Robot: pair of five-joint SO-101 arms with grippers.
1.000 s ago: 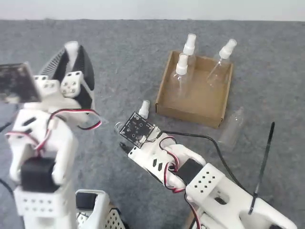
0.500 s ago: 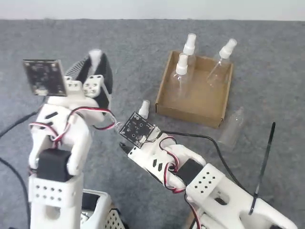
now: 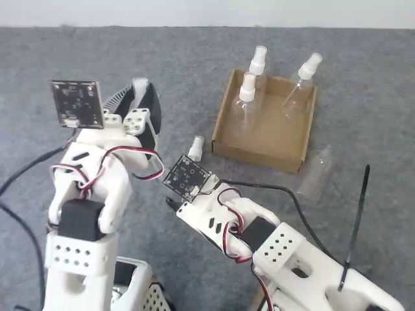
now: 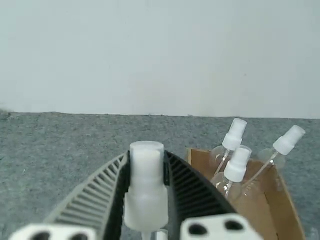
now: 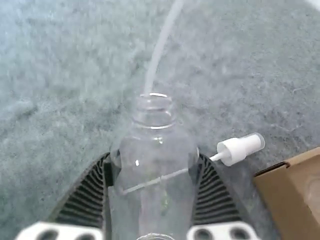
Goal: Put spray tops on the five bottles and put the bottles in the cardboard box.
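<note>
progress: three capped bottles (image 3: 247, 103) sit in the cardboard box (image 3: 259, 155) at upper right, left pincer (image 4: 146, 157) clenches a spray top (image 4: 146, 192), right pincer (image 5: 152, 160) grips an open bottle (image 5: 152, 132), another bare bottle (image 3: 316, 172) lies beside the box.

High view: you look from above and behind arms (image 3: 91, 194), down and forward across surface (image 3: 181, 71) to wall (image 3: 207, 13). Left wrist view: camera close behind fingers (image 4: 192, 192), facing level toward wall; shares box (image 4: 282, 199) with high view. Right wrist view: close above fingers (image 5: 212, 195), tilted down at surface; shares loose spray top (image 5: 240, 147), box corner with high view.
</note>
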